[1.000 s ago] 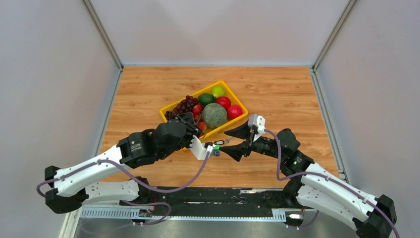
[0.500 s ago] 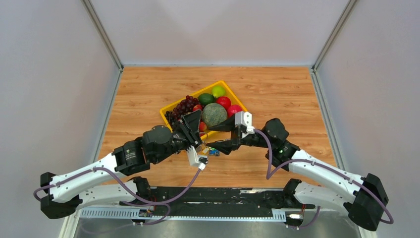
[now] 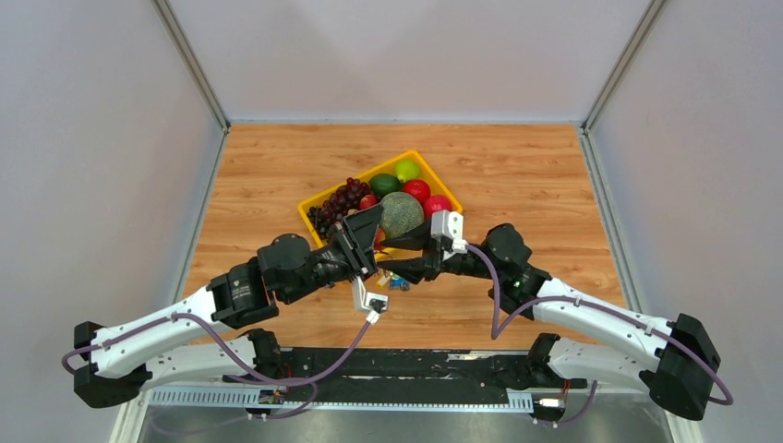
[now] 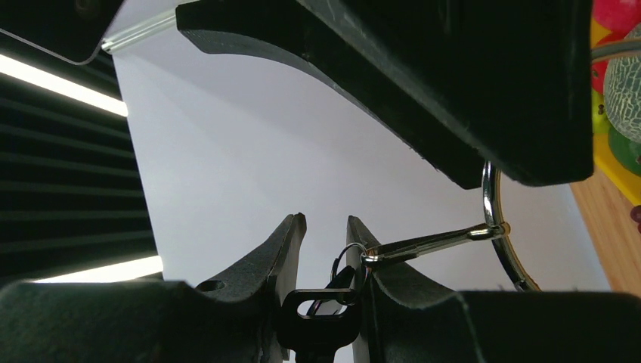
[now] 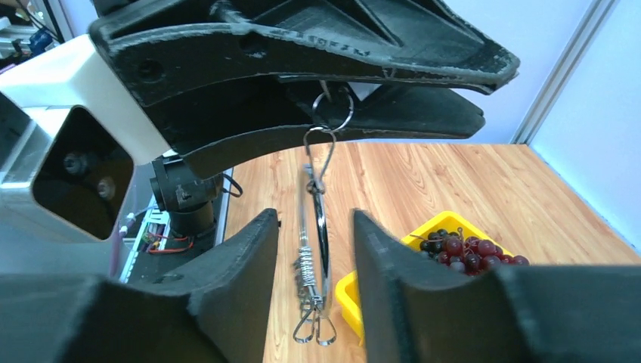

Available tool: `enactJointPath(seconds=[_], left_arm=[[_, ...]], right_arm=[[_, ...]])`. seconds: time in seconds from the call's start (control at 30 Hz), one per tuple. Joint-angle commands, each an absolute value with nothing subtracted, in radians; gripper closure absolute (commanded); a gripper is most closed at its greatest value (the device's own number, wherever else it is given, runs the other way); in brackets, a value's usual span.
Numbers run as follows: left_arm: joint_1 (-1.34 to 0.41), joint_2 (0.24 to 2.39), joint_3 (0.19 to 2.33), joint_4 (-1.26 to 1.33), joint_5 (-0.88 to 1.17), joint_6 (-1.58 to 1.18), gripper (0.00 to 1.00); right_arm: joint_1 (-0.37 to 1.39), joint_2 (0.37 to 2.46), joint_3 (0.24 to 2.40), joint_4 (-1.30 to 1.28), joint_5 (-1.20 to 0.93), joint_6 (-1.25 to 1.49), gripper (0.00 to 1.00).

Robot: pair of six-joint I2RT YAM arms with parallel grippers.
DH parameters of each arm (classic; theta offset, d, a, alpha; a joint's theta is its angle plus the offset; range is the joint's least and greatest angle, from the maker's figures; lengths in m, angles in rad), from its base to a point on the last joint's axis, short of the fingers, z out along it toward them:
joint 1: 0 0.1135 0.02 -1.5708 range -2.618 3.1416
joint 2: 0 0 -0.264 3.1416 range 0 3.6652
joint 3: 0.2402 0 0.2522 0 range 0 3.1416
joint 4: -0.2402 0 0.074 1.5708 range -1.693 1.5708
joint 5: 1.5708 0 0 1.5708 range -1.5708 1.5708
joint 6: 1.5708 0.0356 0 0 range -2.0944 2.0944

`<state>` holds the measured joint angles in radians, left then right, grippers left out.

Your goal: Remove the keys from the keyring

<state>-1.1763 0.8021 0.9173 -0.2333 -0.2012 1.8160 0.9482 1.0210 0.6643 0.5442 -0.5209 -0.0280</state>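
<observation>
My left gripper (image 3: 374,251) is held above the table and is shut on a black-headed key (image 4: 321,318). Its tips show in the left wrist view (image 4: 326,219). A small split ring (image 4: 349,265) and a silver clasp (image 4: 423,243) link that key to the large silvery keyring (image 4: 490,197). Seen edge-on, the keyring (image 5: 321,242) hangs between the fingers of my open right gripper (image 5: 312,215), not pinched. In the top view the right gripper (image 3: 399,263) meets the left one, and small coloured keys (image 3: 398,281) show just below them.
A yellow tray (image 3: 420,164) of fruit stands just behind the grippers, holding grapes (image 3: 340,198), a melon (image 3: 399,212), apples and limes. Its corner shows in the right wrist view (image 5: 348,291). Grey walls enclose the wooden table (image 3: 517,185).
The right gripper has moved left to the left gripper and now straddles the keyring. The left gripper has drawn back and up towards the tray, still holding the key.
</observation>
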Motion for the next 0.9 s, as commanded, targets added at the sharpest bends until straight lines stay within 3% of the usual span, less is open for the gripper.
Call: enactJointPath(seconds=[0.0, 0.1, 0.13, 0.4, 0.6, 0.87], left_arm=[[-1.192, 0.796, 0.921, -0.157, -0.152, 1.812, 1.00], [-1.196, 0.797, 0.918, -0.149, -0.148, 1.782, 1.00], [-1.196, 0.793, 0.912, -0.147, -0.148, 1.772, 1.00], [-1.197, 0.736, 0.886, -0.126, -0.155, 1.282, 0.98], [-1.197, 0.652, 0.730, 0.019, -0.066, 0.894, 0.80], [-1.197, 0.569, 0.641, 0.104, 0.031, 0.716, 0.66]], right_arm=[[0.953, 1.030, 0.715, 0.583, -0.490, -0.025, 0.67], [0.954, 1.043, 0.753, 0.524, -0.485, -0.020, 0.96], [0.953, 1.039, 0.760, 0.502, -0.485, -0.019, 1.00], [0.951, 0.865, 0.680, 0.355, -0.375, 0.030, 1.00], [0.951, 0.793, 0.760, 0.130, -0.359, 0.067, 1.00], [0.949, 0.829, 0.925, -0.090, -0.401, 0.120, 1.00]])
